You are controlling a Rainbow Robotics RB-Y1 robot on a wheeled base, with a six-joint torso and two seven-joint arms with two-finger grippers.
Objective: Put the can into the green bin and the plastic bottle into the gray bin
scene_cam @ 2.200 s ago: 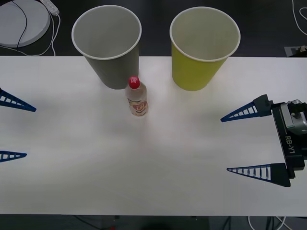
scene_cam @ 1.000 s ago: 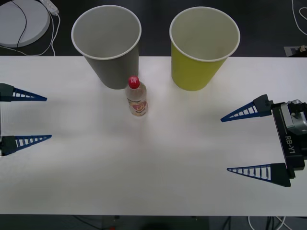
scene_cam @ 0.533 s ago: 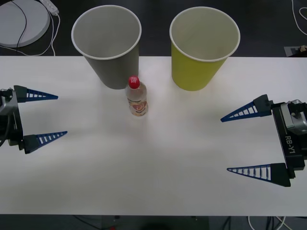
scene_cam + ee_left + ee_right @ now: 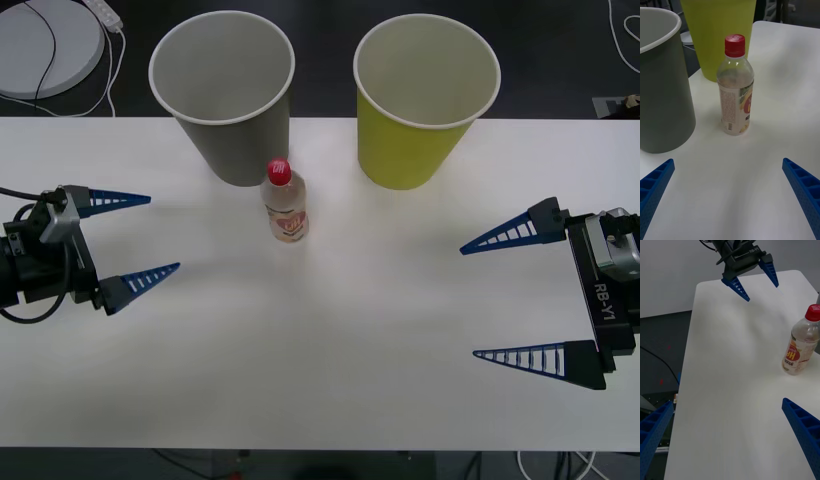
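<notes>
Light: bright and even, from above; the white table [image 4: 330,350] looks almost washed out in the front view.
Shadows: soft and pale; a faint one on the table beside the plastic bottle [image 4: 735,86] in the left wrist view.
Glare: a weak shine on the bottle's clear shoulder, no hard reflection.
Focus: the front view is sharp; the blue fingers [image 4: 803,195] at the wrist views' corners are a little soft.
Background: dark floor behind the table, dim.

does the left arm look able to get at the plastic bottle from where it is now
Probably yes. The left gripper is open and faces the plastic bottle across bare table. The gray bin stands close behind the bottle, not between them.
</notes>
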